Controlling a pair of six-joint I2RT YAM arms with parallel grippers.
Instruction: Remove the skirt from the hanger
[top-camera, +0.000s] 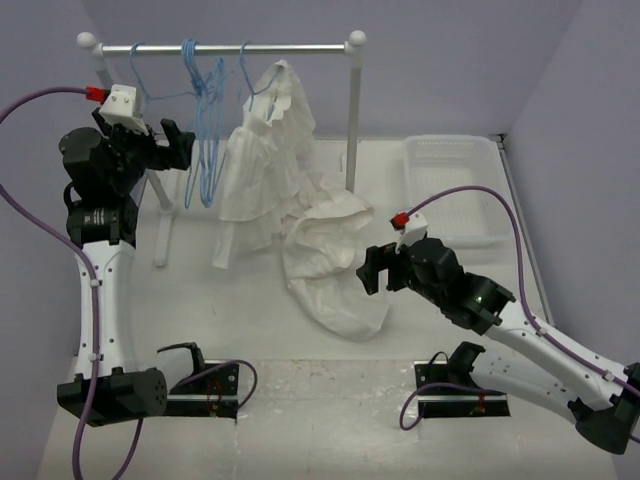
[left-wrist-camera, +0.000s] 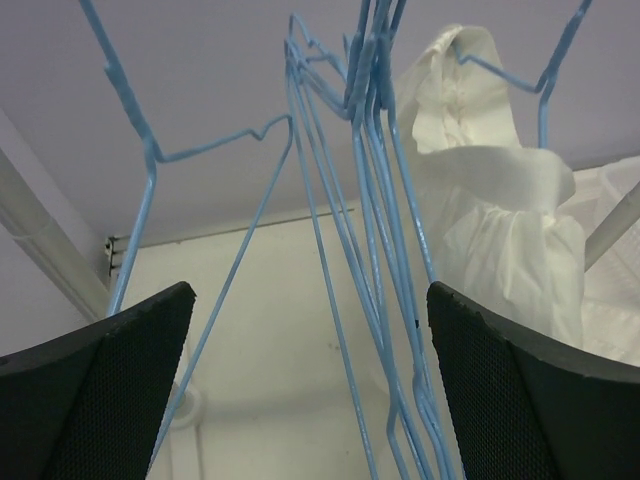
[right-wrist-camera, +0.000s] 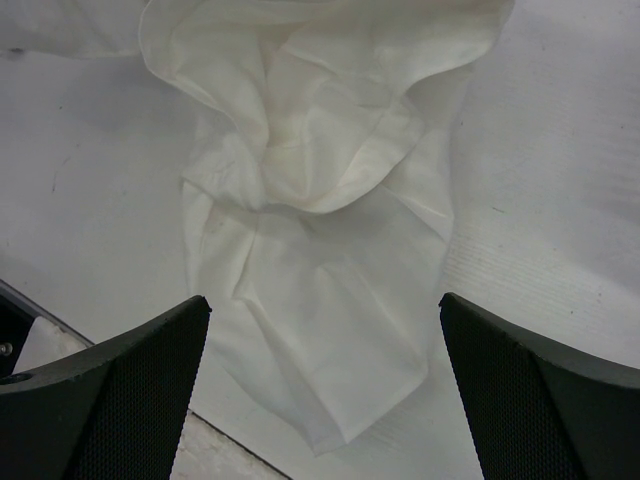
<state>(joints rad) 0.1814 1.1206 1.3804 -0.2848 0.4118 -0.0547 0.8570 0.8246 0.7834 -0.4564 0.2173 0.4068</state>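
The plain white skirt (top-camera: 330, 265) lies crumpled on the table, off any hanger; it also fills the right wrist view (right-wrist-camera: 320, 250). Several light-blue wire hangers (top-camera: 205, 130) hang bare on the rail; I cannot tell which one held the skirt. My left gripper (top-camera: 183, 147) is open and empty, raised right beside the hangers, whose wires (left-wrist-camera: 370, 250) run between its jaws without being pinched (left-wrist-camera: 310, 400). My right gripper (top-camera: 370, 268) is open and empty at the skirt's right edge, its jaws spread above the skirt's near end (right-wrist-camera: 325, 400).
A white ruffled garment (top-camera: 262, 160) hangs on the rail (top-camera: 220, 47) of a white rack, right of the bare hangers, and shows in the left wrist view (left-wrist-camera: 500, 220). A white tray (top-camera: 455, 190) sits at the back right. The rack's posts stand left and right.
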